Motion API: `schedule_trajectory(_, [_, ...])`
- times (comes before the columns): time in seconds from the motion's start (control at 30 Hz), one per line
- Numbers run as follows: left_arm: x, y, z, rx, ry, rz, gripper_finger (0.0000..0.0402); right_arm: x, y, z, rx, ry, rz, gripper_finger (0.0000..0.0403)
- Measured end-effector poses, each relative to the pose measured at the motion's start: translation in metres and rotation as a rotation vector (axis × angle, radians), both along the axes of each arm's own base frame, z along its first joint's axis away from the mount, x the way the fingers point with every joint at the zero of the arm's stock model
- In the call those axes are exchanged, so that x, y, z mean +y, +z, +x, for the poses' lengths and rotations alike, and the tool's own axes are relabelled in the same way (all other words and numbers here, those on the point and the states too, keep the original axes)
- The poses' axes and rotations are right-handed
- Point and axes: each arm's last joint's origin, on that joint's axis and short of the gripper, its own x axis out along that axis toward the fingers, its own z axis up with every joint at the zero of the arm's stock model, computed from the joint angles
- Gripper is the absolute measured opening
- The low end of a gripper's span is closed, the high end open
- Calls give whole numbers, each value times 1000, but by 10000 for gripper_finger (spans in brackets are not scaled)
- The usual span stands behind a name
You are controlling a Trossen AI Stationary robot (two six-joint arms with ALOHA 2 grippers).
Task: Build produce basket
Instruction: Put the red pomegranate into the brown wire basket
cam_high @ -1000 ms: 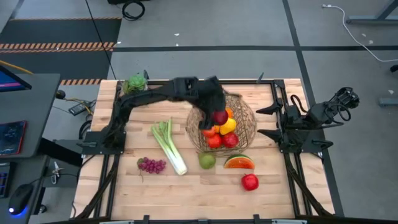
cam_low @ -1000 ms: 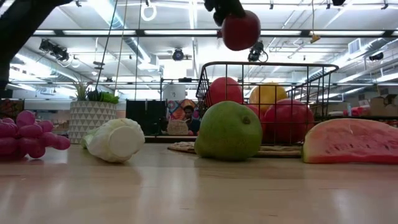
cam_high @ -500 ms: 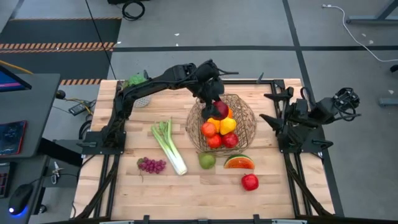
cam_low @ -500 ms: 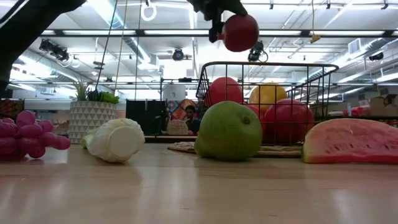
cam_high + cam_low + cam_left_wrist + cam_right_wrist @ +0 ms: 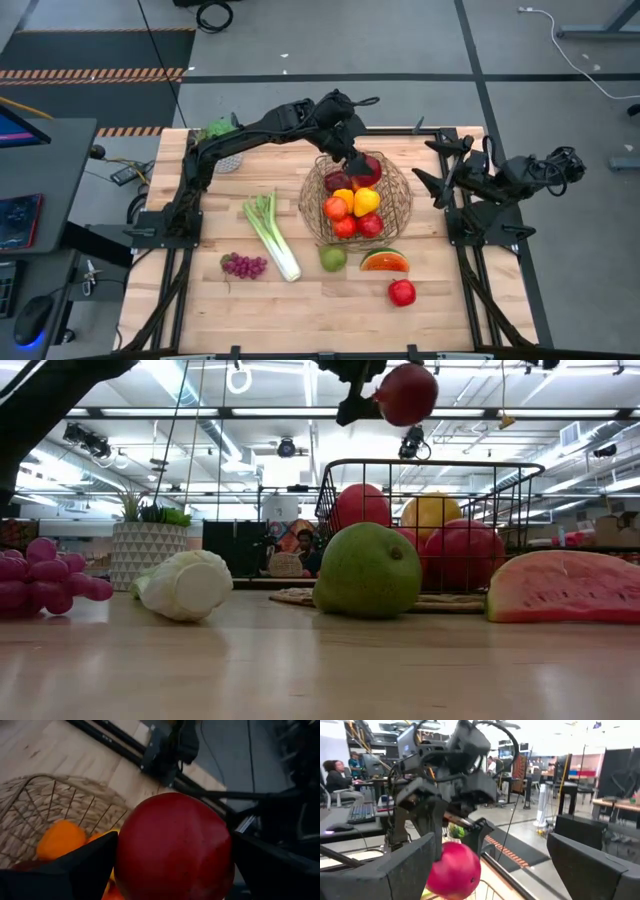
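Wooden tabletop [image 5: 330, 310] at the near edge bears a loose red apple [image 5: 402, 292], a watermelon slice [image 5: 384, 261], a pear [image 5: 332, 258], a bunch of grapes [image 5: 244, 265] and a leek [image 5: 271, 235], all well short of the left gripper [image 5: 362, 168] and not yet gathered. Beyond them sits the basket [image 5: 398, 205], already heaped with apples, oranges and a yellow pepper [image 5: 366, 202]. Above its far rim the left gripper hangs with its jaws pinching a dark red apple [image 5: 404, 393], the basket's pile directly beneath the jaws. Judged from this, the danger lies in the drop: the apple is held well above the rim and close to the far edge, so a release here could bounce off the crowded fruit and roll over the low wire wall, or knock a piece out. The right gripper [image 5: 430, 170] waits off the basket's far right side, jaws spread and empty, near enough to be clipped by a swinging arm. A potted plant [image 5: 218, 135] stands at the far left corner.
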Motion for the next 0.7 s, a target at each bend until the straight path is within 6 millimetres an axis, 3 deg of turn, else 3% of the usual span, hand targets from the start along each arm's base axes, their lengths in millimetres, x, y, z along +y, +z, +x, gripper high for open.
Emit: schedule_trajectory(0.7, [-39, 11, 15, -107, -30, -66, 383, 2, -13, 2, 18, 98, 195, 387])
